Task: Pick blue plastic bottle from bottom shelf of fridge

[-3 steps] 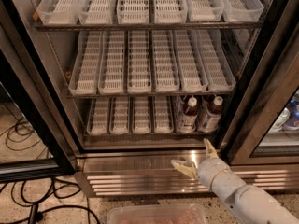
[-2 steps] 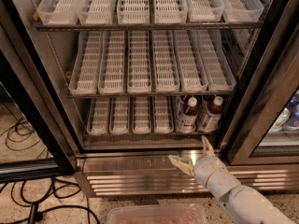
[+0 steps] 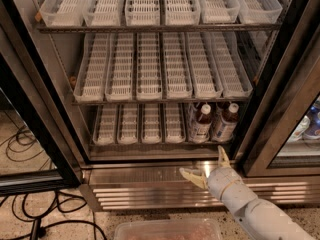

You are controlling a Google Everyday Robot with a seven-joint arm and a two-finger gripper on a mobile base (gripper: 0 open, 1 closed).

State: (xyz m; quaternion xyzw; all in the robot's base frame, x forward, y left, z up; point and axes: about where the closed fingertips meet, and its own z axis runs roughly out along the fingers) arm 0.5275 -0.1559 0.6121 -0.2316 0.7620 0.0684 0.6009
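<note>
The fridge (image 3: 45, 129) stands open with rows of white slotted trays. On the bottom shelf (image 3: 140, 143), at its right end, two small bottles with white caps, dark liquid and pale labels stand side by side. The blue plastic bottle (image 3: 201, 124) is the left one; a similar bottle (image 3: 225, 123) is to its right. My gripper (image 3: 206, 165) is open, fingers spread wide, in front of the steel base just below the shelf's right end. It holds nothing and is below and in front of the bottles.
The steel louvred base (image 3: 140, 189) runs under the shelf. The black door frame (image 3: 280, 79) is close on the right. Cables (image 3: 25, 144) lie on the floor at left. A clear plastic bin (image 3: 167, 230) sits at the bottom edge. Bottles (image 3: 307, 126) show behind glass at far right.
My gripper and arm have shifted slightly left and a little forward along the steel base. The bottles have not moved.
</note>
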